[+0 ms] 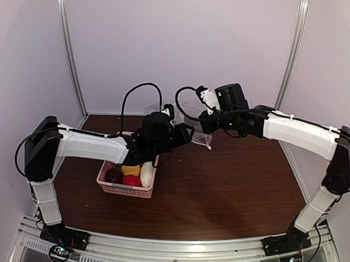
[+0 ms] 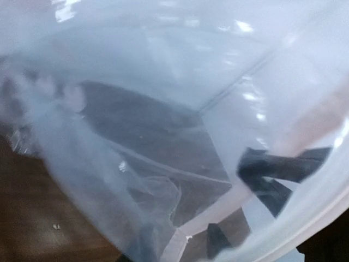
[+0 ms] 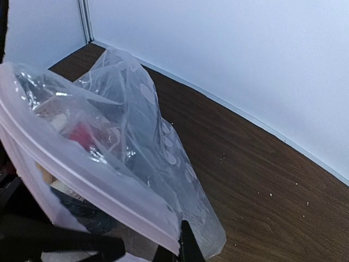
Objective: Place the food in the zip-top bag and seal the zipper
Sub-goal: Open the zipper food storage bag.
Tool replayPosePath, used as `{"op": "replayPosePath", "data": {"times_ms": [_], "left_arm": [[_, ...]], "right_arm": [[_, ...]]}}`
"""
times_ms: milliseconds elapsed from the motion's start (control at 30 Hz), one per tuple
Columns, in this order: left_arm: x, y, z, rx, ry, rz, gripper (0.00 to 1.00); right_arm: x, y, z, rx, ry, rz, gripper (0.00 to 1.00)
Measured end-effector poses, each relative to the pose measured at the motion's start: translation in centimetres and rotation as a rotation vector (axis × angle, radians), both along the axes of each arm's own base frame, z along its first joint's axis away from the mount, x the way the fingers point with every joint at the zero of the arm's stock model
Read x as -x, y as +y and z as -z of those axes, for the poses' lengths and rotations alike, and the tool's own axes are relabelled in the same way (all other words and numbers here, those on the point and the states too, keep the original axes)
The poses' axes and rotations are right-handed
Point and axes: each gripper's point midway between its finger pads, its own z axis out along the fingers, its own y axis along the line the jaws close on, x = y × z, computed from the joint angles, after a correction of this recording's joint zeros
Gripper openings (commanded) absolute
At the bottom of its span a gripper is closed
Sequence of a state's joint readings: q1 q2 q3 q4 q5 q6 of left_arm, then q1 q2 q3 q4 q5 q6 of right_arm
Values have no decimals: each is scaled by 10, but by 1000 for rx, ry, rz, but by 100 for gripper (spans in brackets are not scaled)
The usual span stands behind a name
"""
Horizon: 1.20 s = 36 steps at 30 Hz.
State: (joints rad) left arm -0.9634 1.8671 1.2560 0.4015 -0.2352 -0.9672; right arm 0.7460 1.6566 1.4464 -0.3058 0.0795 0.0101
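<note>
Zip-top bag (image 2: 163,65) plastic fills our left wrist view; the left end effector (image 1: 186,134) is partly spread. Right end effector (image 1: 204,125) pinches its mouth above the table (image 1: 230,190). Food (image 1: 131,174) sits in the basket (image 1: 127,191); we judge a piece must next enter that mouth.

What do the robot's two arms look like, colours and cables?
The left arm and right arm both have white shells on their long links, black joints and black wrist ends. A black cable loops over each wrist; the right also carries a small white part.
</note>
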Motion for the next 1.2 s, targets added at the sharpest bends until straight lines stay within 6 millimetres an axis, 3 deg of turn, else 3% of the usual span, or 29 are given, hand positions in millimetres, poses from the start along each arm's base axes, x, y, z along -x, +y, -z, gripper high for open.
{"op": "replayPosePath", "data": {"times_ms": [67, 267, 533, 567, 700, 733, 833, 933, 1000, 1067, 1133, 1200], "left_arm": [[-2, 4, 5, 0, 25, -30, 0], [-12, 9, 12, -39, 38, -97, 0], [-34, -32, 3, -34, 4, -60, 0], [-35, -38, 4, -30, 2, -41, 4], [-27, -64, 4, 1, -42, 91, 45], [-24, -72, 3, 11, -59, 135, 51], [-17, -92, -4, 14, -107, 248, 58], [-8, -98, -18, 19, -148, 342, 62], [-5, -89, -23, 16, -146, 380, 62], [-7, -65, -21, -15, -116, 386, 62], [-16, -34, -19, -63, -88, 365, 63], [-26, 11, -16, -142, -51, 316, 63]], "right_arm": [[3, -4, -4, 0, -7, 6, 0], [12, -39, -17, 41, -62, 57, 0], [-5, -123, -40, 113, -137, 246, 0], [-4, -127, -40, 124, -141, 255, 0], [2, -139, -40, 172, -160, 270, 0], [2, -141, -38, 182, -160, 276, 0], [0, -151, -32, 212, -156, 303, 0], [-10, -173, -30, 226, -160, 361, 0], [-19, -192, -31, 230, -170, 416, 0], [-28, -209, -33, 242, -183, 465, 0], [-37, -228, -35, 269, -201, 518, 0], [-41, -246, -37, 286, -210, 564, 0]]}}
